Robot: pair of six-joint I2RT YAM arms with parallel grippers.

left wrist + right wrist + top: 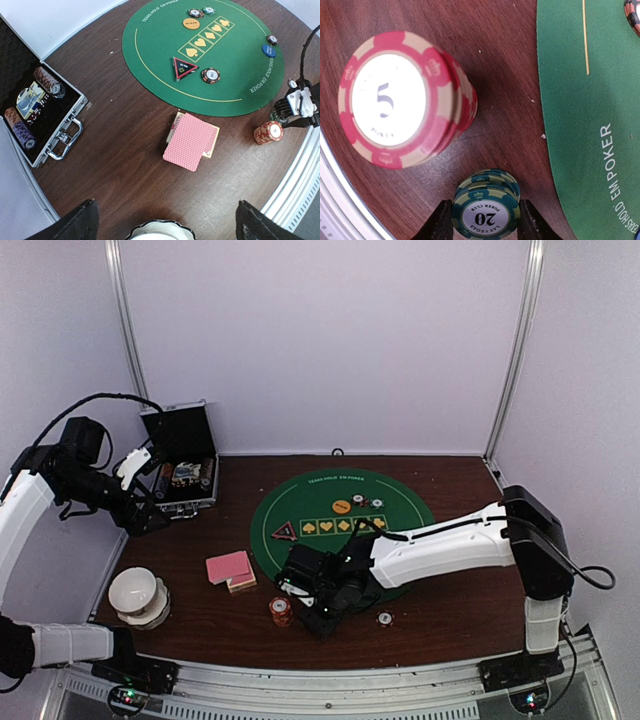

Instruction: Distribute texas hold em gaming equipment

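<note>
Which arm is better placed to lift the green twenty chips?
Right: the right gripper grips the small green striped poker chip stack; the left gripper hangs open near the black metal-edged case.

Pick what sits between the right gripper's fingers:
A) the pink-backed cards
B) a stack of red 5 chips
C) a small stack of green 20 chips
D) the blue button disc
C: in the right wrist view the green 20 chips sit between the fingers of the right gripper, while the red 5 stack stands apart beside them.
</note>
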